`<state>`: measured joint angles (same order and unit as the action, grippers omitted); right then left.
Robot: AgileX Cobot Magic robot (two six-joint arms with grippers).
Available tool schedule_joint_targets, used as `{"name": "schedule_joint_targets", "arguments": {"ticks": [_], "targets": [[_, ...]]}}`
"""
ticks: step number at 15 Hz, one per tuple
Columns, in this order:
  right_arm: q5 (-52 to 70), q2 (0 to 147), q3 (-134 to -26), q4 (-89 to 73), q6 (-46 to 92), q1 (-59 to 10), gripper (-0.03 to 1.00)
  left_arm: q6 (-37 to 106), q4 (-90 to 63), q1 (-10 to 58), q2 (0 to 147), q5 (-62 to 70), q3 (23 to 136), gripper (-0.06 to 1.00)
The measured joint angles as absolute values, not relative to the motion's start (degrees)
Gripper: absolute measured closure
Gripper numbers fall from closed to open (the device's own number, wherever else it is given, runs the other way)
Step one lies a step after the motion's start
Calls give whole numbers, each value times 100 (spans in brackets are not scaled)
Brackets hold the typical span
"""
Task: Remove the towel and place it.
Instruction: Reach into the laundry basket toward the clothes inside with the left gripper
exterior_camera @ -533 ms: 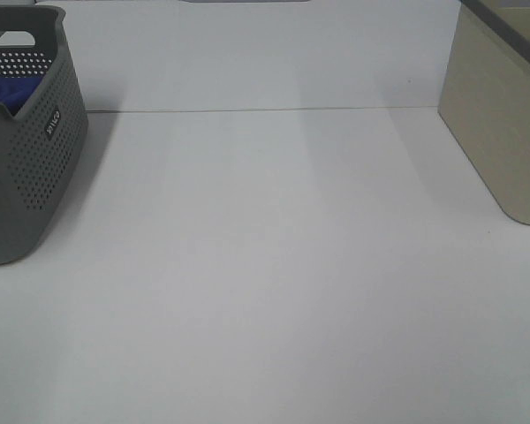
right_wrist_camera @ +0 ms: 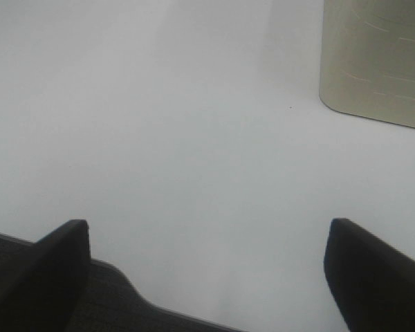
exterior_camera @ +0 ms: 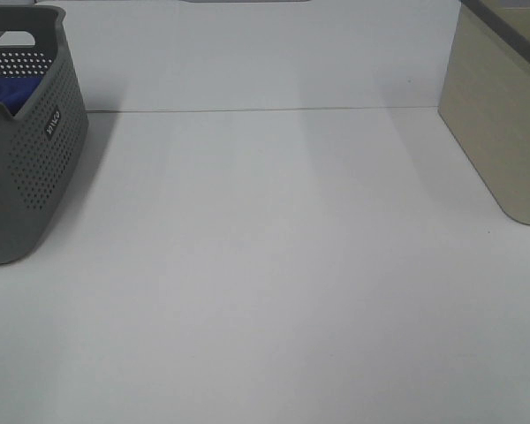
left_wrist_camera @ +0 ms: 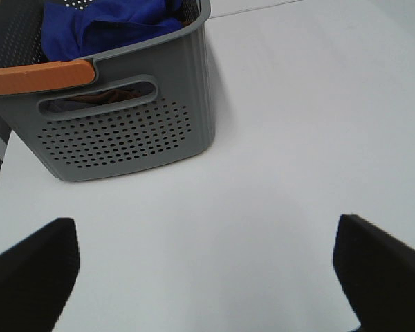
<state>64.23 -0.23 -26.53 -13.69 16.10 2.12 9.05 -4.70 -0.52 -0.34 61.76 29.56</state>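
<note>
The blue towel lies crumpled inside a grey perforated basket. In the exterior high view only a patch of the towel shows behind the wall of the basket at the far left. My left gripper hovers open over the white table, short of the basket's near end, with nothing between its black fingers. Over the table's front edge my right gripper is also open and empty. Neither arm appears in the exterior high view.
The basket has an orange handle across its near rim. A beige box stands at the back right, also seen as the beige box in the right wrist view. A seam crosses the white table.
</note>
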Motion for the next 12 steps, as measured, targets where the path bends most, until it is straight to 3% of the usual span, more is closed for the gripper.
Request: {"name": "schedule_joint_targets", "arguments": {"ticks": [12], "targets": [[6423,-23,-2653,-1369,1610,212,8,900,-470,-52,-34,6176,2956,1]]}}
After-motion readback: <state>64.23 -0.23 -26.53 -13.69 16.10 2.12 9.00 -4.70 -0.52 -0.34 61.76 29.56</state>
